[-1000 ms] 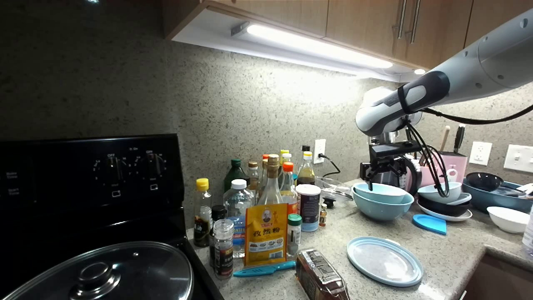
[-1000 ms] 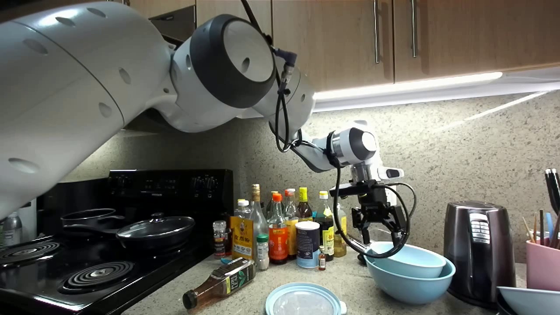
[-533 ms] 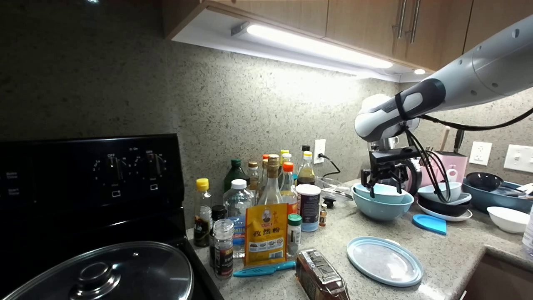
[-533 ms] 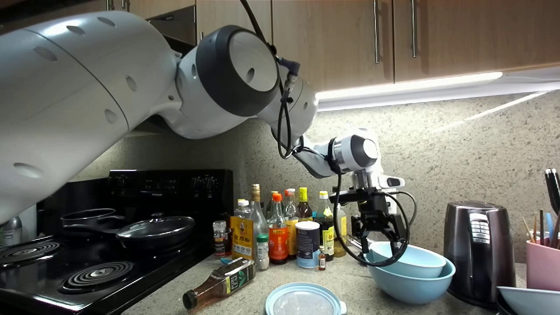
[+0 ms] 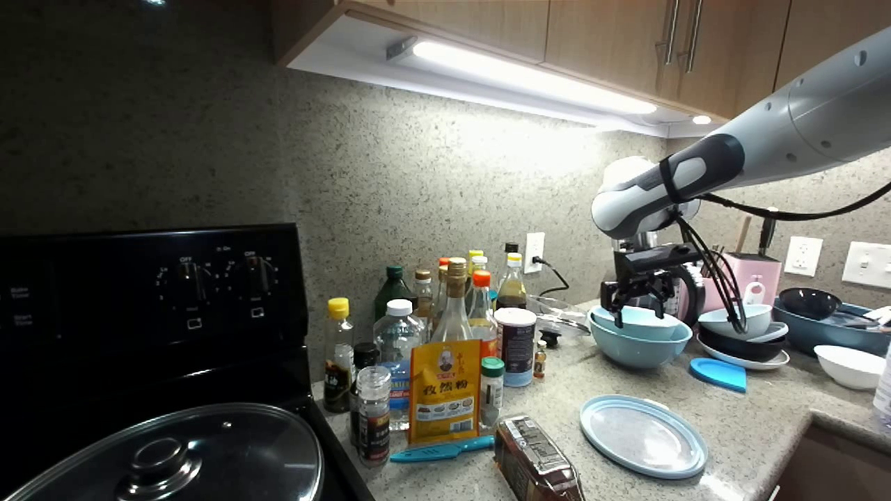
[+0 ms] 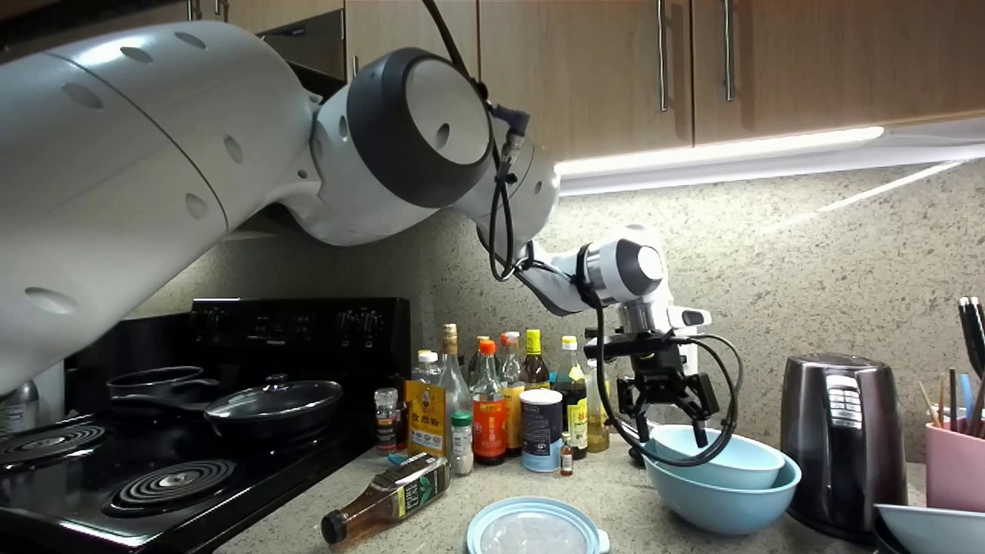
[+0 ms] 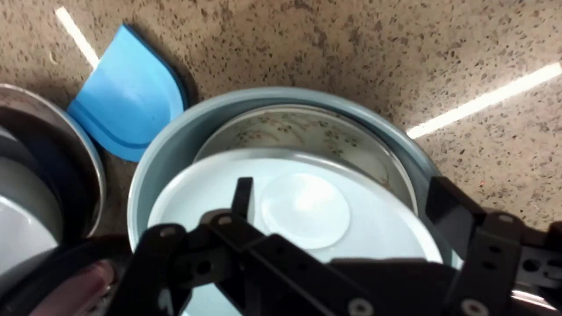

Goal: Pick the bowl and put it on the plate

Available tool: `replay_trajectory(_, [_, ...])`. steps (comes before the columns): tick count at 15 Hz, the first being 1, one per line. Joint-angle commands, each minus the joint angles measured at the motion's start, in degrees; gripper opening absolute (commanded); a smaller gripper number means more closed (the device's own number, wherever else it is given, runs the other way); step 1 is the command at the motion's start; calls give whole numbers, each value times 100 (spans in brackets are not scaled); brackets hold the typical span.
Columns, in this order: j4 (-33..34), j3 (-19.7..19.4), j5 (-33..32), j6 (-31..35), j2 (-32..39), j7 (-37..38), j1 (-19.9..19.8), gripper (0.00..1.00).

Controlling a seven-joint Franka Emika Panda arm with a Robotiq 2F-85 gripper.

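The pale blue-green bowl (image 5: 651, 325) sits tilted inside a larger bowl of like colour (image 5: 639, 353); both also show in an exterior view, upper bowl (image 6: 742, 460) and lower bowl (image 6: 727, 508). In the wrist view a patterned dish (image 7: 303, 129) lies between the upper bowl (image 7: 373, 228) and the lower bowl (image 7: 272, 94). My gripper (image 5: 639, 318) is open over the bowls' edge (image 6: 672, 441). In the wrist view its fingers (image 7: 344, 204) straddle the upper bowl's rim, one over the inside, one outside. Contact cannot be told. The pale blue plate (image 5: 644, 435) (image 6: 531, 531) lies flat on the counter.
A kettle (image 6: 843, 446) stands beside the bowls. A blue scraper (image 5: 718, 374) and a stack of dishes (image 5: 738, 344) lie on the other side. A white bowl (image 5: 850, 367) is farther off. A brown bottle (image 6: 408, 488) lies near the plate; several bottles stand along the wall.
My gripper has come down to the bowls' rim and turned slightly, the turn mostly before the last half second. It stays open. The bowls and plate have not moved.
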Motion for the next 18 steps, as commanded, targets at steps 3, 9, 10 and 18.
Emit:
replay_trajectory(3, [45,73,-147,165,15,-525,-52,100])
replay_trajectory(9, [101,149,-96,148,111,-673,-101,100])
replay_trajectory(10, [130,205,-52,156,165,-766,-140,100])
replay_trajectory(18, [89,373,53,227,281,-1068,-329,100])
